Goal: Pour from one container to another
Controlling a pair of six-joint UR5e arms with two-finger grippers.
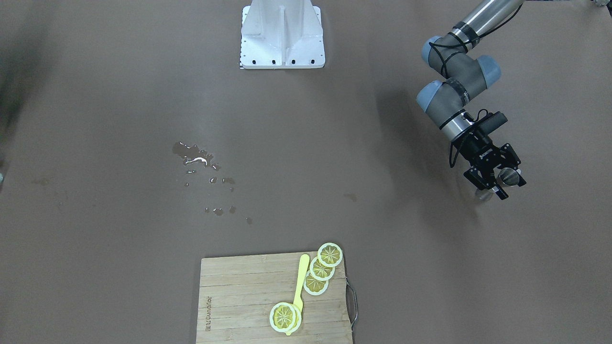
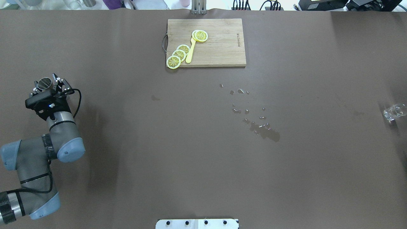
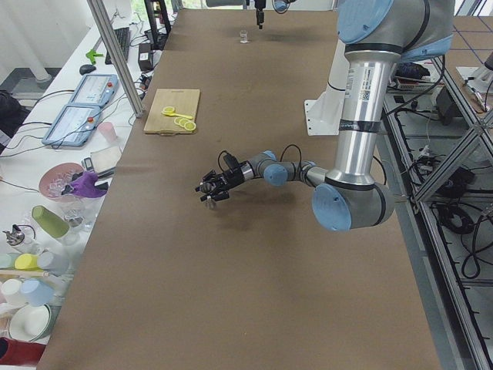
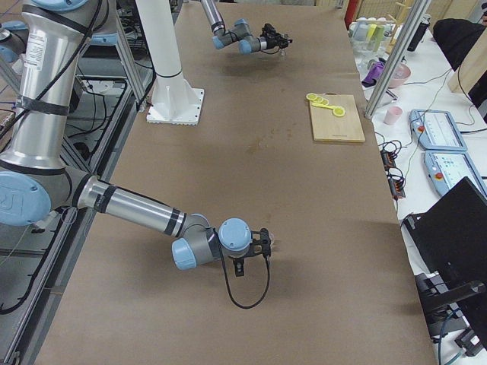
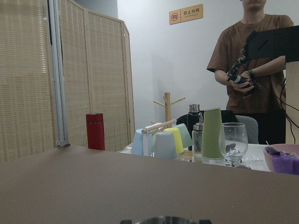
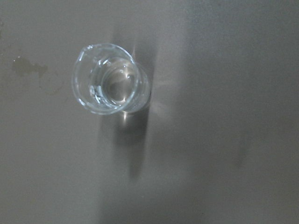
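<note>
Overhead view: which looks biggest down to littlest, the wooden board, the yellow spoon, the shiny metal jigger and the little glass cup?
1. wooden board
2. yellow spoon, long but thin
3. jigger and glass cup: they look about the same size here, so I won't rank one over the other.

Brown tabletop (image 2: 127, 159), wet patches (image 2: 264, 130) near centre. White wall (image 5: 149, 56) carrying an orange sign (image 5: 186, 14); slatted folding screen (image 5: 28, 74) alongside. Cluttered side bench (image 3: 23, 193) along one edge.

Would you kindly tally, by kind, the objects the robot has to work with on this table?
Jigger: 1
Glass cup: 1
Cutting board: 1
Yellow spoon: 1
Lemon slices: 5
Total: 9
</note>
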